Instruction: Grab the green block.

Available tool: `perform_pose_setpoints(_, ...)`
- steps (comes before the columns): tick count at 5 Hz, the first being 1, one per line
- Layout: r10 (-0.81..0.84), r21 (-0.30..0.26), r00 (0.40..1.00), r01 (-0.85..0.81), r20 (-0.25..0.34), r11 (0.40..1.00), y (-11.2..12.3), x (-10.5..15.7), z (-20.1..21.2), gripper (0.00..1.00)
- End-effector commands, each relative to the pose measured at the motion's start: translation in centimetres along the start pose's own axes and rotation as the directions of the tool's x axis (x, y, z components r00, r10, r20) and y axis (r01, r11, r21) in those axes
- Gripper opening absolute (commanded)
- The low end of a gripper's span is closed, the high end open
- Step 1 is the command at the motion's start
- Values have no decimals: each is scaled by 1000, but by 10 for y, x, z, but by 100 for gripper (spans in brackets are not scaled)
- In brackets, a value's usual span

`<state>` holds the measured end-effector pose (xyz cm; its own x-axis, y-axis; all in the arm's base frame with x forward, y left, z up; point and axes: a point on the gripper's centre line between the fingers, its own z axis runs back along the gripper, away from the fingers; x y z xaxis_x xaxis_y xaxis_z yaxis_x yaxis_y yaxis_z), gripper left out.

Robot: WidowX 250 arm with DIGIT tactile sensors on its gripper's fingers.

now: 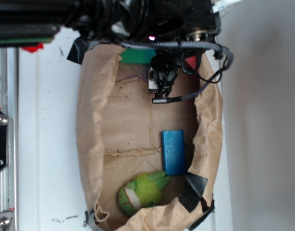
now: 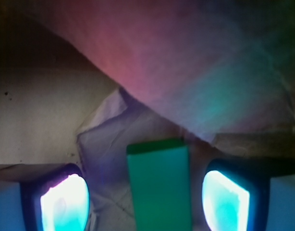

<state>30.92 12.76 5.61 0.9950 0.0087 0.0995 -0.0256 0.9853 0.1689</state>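
Two glowing fingers (image 2: 65,204) fill the wrist view's lower corners, hand (image 2: 145,204) spread open, green block (image 2: 159,187) between them at lower centre, untouched. Exterior view: block's edge (image 1: 137,56) peeks out at the paper bag's (image 1: 92,120) upper end. Approach looks done; closing and lifting remain. Blue block (image 1: 173,152) lies well apart.
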Motion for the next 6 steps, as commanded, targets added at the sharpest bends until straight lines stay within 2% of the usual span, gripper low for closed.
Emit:
perform_pose_setpoints(1,-59,-13,995,60,77,998,20,16,14,100)
perform_pose_setpoints(2,-82,-46,992,87,97,995,20,19,12,100)
perform_pose_setpoints(4,-124,-157,985,142,121,977,15,20,8,100)
perform_pose_setpoints(5,-123,-143,985,140,118,980,14,20,6,100)
perform_pose_setpoints(6,-88,-129,989,103,119,986,14,23,5,0)
